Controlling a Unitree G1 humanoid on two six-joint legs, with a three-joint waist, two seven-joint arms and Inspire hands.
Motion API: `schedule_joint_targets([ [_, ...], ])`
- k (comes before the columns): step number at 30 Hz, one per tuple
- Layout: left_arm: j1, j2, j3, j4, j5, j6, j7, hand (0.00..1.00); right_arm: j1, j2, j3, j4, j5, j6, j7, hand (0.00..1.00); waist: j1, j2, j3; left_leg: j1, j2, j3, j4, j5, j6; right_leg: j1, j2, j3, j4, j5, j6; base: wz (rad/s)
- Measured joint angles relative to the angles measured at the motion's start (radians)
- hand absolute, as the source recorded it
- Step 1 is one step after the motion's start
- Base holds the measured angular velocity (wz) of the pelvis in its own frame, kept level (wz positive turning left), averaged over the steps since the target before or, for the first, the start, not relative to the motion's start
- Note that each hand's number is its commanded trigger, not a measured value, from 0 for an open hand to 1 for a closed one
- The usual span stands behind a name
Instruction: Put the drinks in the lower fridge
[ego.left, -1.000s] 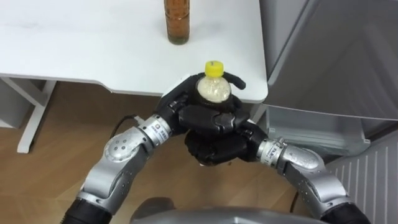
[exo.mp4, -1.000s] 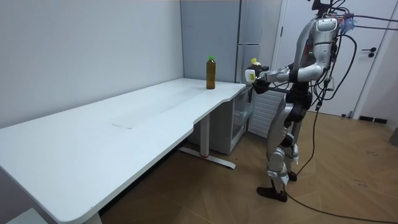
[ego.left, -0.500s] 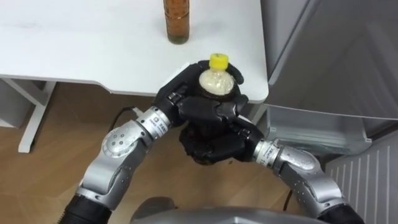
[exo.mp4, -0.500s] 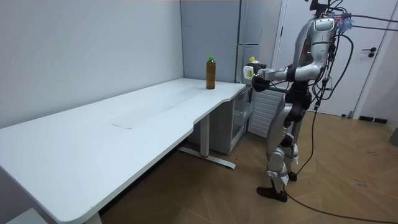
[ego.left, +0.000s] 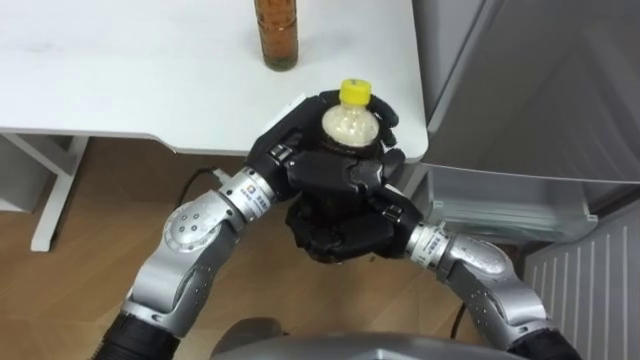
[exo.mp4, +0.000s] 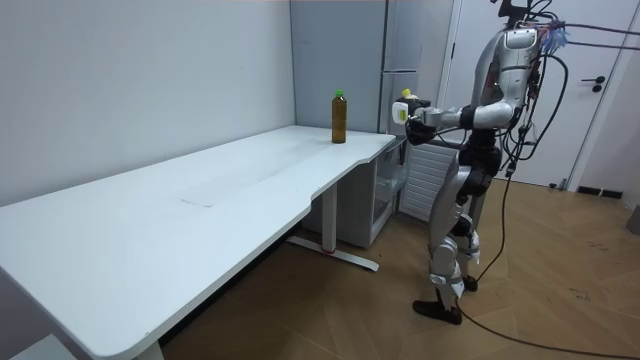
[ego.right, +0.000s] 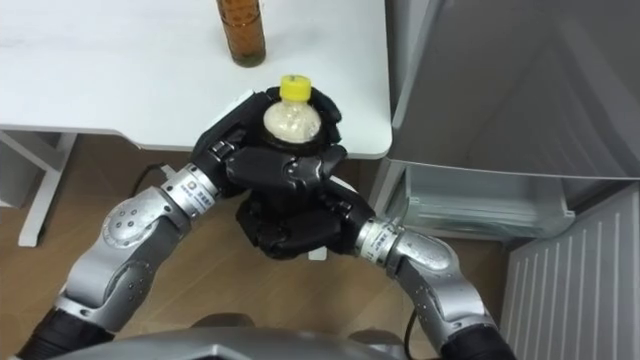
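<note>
A white surface (ego.left: 120, 70) is stretching across the left and middle of the eye views. A brown drink bottle of clear plastic (ego.left: 277, 35) is standing upright on it, set back from the near edge and toward the right end.

In front of the near right corner of the surface, the left robot hand (ego.left: 300, 165) is reaching in from the lower left. It is wrapping its dark fingers round a bottle of dark drink with pale foam at the top and a yellow cap (ego.left: 350, 120). The bottle is being held upright in the air, clear of the surface, with its cap and shoulder poking out above the fingers. The right robot hand (ego.left: 340, 230) is coming in from the lower right, curling round the bottle's lower part just under the left robot hand and touching it.

To the right of the corner, a tall grey fridge (ego.left: 540, 80) is standing with its lower compartment (ego.left: 500, 195) open.

In the room view the robot is standing upright at the end of the surface beside the fridge, holding the bottle out at chest height.
</note>
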Motion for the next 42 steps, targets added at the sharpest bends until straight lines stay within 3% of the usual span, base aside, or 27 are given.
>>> schedule_joint_targets([
  [2, 0.0, 0.002, 0.006, -0.034, 0.0, -0.004, 0.004, 0.0, 0.002, -0.003, 0.001, 0.0, 0.006, 0.0, 0.005, 1.0, 0.0, 0.0, 0.0, 0.0, 0.0, 0.001, 0.0, 0.0, 0.0, -0.001, 0.0, 0.0, 0.0, 0.0, 0.0, -0.03],
  [5, 0.0, 0.002, 0.023, -0.103, -0.005, -0.034, 0.018, 0.0, 0.009, -0.016, 0.008, 0.0, 0.007, 0.001, 0.006, 1.0, -0.001, 0.0, -0.0003, 0.009, 0.0, 0.002, 0.0, 0.0, 0.0, 0.005, 0.0, 0.001, 0.001, 0.0, 0.0, 0.0],
  [8, -0.001, 0.002, 0.044, -0.197, -0.077, -0.074, 0.017, 0.0, 0.031, -0.03, 0.008, -0.002, 0.007, 0.008, 0.011, 1.0, 0.005, 0.0, -0.0005, 0.016, 0.001, 0.004, -0.003, 0.0, 0.0, 0.009, 0.0, 0.001, 0.001, 0.0, 0.0, 0.0],
  [12, -0.001, -0.009, 0.075, -0.317, -0.132, -0.11, 0.01, 0.0, 0.054, -0.042, 0.006, -0.002, -0.011, 0.044, 0.01, 1.0, 0.009, 0.0, -0.0008, 0.024, 0.002, 0.009, -0.005, 0.0, 0.0, 0.015, 0.0, 0.003, 0.0, 0.0, 0.001, -0.04],
  [16, -0.004, -0.017, 0.102, -0.349, -0.17, -0.138, 0.0, 0.0, 0.061, -0.048, 0.0, -0.002, -0.014, 0.046, 0.01, 1.0, 0.023, -0.002, -0.0029, 0.029, 0.003, 0.015, -0.004, 0.0, 0.0, 0.017, 0.0, 0.009, -0.002, -0.001, 0.0, -0.04],
  [21, -0.006, -0.007, 0.196, -0.402, -0.17, -0.152, 0.019, 0.0, 0.076, -0.059, -0.021, -0.003, -0.025, 0.046, 0.009, 1.0, 0.061, -0.004, -0.0051, 0.037, 0.007, 0.023, -0.004, 0.0, 0.0, 0.021, 0.003, 0.019, -0.002, -0.001, 0.0, -0.03],
  [25, -0.007, -0.003, 0.271, -0.468, -0.197, -0.219, 0.045, 0.0, 0.08, -0.06, -0.058, -0.003, -0.036, 0.045, 0.009, 1.0, 0.082, 0.0, -0.0046, 0.043, 0.006, 0.021, -0.006, -0.001, -0.001, 0.033, 0.003, 0.018, -0.012, -0.001, 0.0, 0.02],
  [26, -0.007, -0.003, 0.309, -0.482, -0.198, -0.23, 0.055, 0.0, 0.092, -0.057, -0.085, -0.003, -0.038, 0.041, 0.009, 1.0, 0.086, 0.003, -0.0094, 0.044, 0.004, 0.014, -0.005, -0.001, -0.001, 0.037, 0.004, 0.016, -0.018, -0.001, 0.0, 0.14],
  [31, -0.006, -0.002, 0.458, -0.562, -0.201, -0.27, 0.192, 0.0, 0.179, -0.067, -0.163, -0.011, -0.037, 0.029, -0.006, 1.0, 0.135, 0.022, -0.0124, 0.063, -0.005, 0.005, -0.021, 0.0, 0.0, 0.056, -0.001, 0.008, -0.035, -0.002, 0.002, 0.05],
  [33, -0.006, -0.002, 0.527, -0.571, -0.189, -0.325, 0.265, 0.0, 0.221, -0.068, -0.177, -0.011, -0.044, 0.029, -0.017, 1.0, 0.158, 0.028, -0.0079, 0.084, -0.009, 0.003, -0.034, 0.0, -0.001, 0.077, -0.003, 0.001, -0.044, -0.005, 0.004, 0.05],
  [37, 0.019, -0.003, 0.688, -0.571, -0.184, -0.358, 0.379, 0.0, 0.285, -0.065, -0.227, -0.049, -0.08, 0.029, -0.019, 1.0, 0.187, 0.036, -0.0056, 0.111, -0.012, 0.004, -0.054, 0.0, -0.004, 0.109, -0.002, 0.001, -0.069, -0.005, 0.003, 0.02],
  [40, 0.054, -0.003, 0.82, -0.562, -0.102, -0.376, 0.546, 0.0, 0.346, -0.065, -0.294, -0.095, -0.083, 0.024, -0.047, 1.0, 0.21, 0.044, -0.0092, 0.116, -0.016, -0.011, -0.06, 0.0, -0.006, 0.114, -0.003, -0.017, -0.07, -0.006, 0.003, 0.13],
  [42, 0.072, 0.003, 0.908, -0.501, 0.009, -0.398, 0.701, 0.0, 0.362, -0.066, -0.323, -0.11, -0.094, 0.024, -0.088, 1.0, 0.233, 0.047, -0.0088, 0.123, -0.016, -0.019, -0.068, 0.0, -0.009, 0.118, -0.002, -0.027, -0.07, -0.006, 0.002, 0.06],
])
